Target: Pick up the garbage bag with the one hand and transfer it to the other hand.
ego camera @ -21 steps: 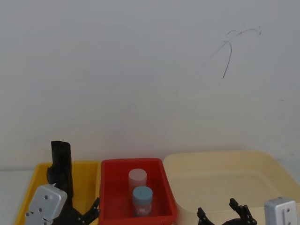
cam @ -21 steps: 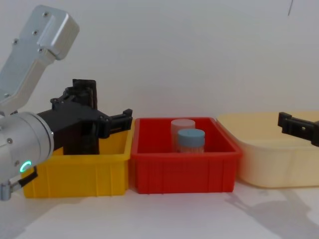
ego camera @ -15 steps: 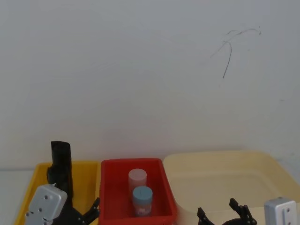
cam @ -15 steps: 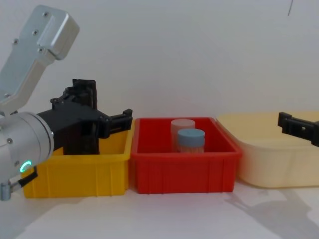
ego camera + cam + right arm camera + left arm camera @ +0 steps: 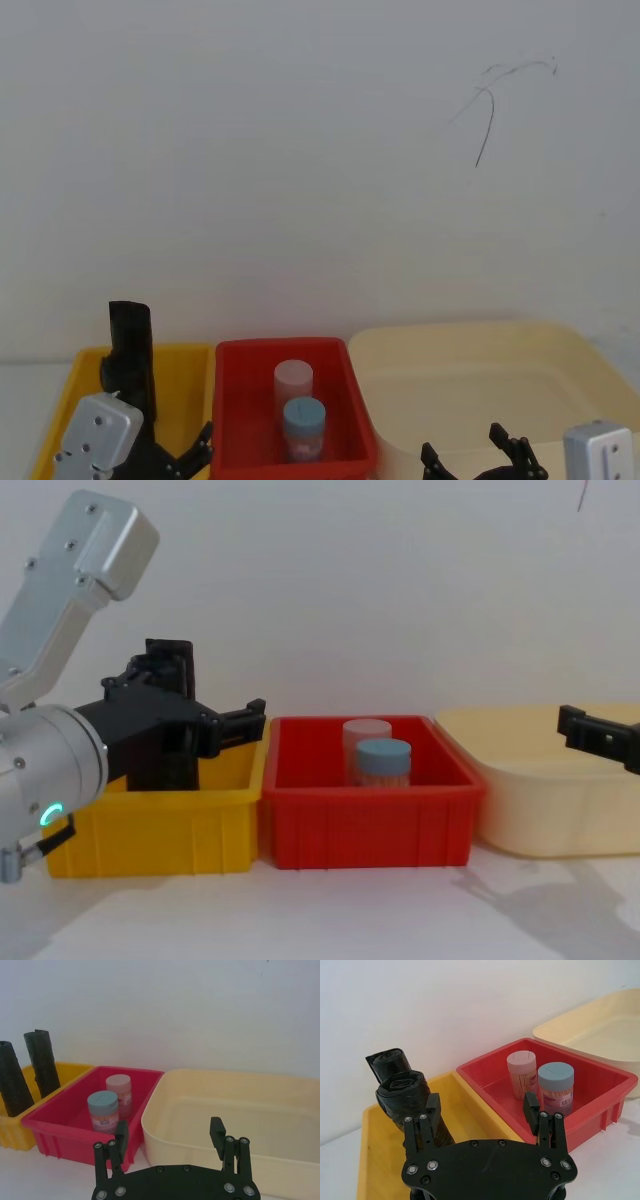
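- The cream tub [image 5: 540, 810] is the broadest thing on the table, at the robot's right, next to the red bin.
- The left arm [image 5: 40, 770], a fat silver cylinder with a green light ring [image 5: 50, 813], reaches in from the left in the chest view.
- The yellow bin [image 5: 150, 830] sits at the left end of the row, its side against the red bin [image 5: 365, 825].
- The garbage bag [image 5: 405, 1092], a thick crinkled black roll, stands leaning in the yellow bin, its top well above the rim.
- A slimmer black roll [image 5: 387, 1060] stands just behind it in the same bin.
- The left gripper [image 5: 481, 1102] hangs over the yellow bin with its fingers spread wide. One finger [image 5: 430, 1110] is right in front of the garbage bag, which is not pinched; whether they touch I cannot tell.
- The right gripper [image 5: 169, 1127] hovers at the near side of the cream tub, fingers likewise spread, holding nothing.
- Two small canisters stand side by side in the red bin, one pink-lidded [image 5: 521, 1060], one blue-lidded [image 5: 555, 1072].
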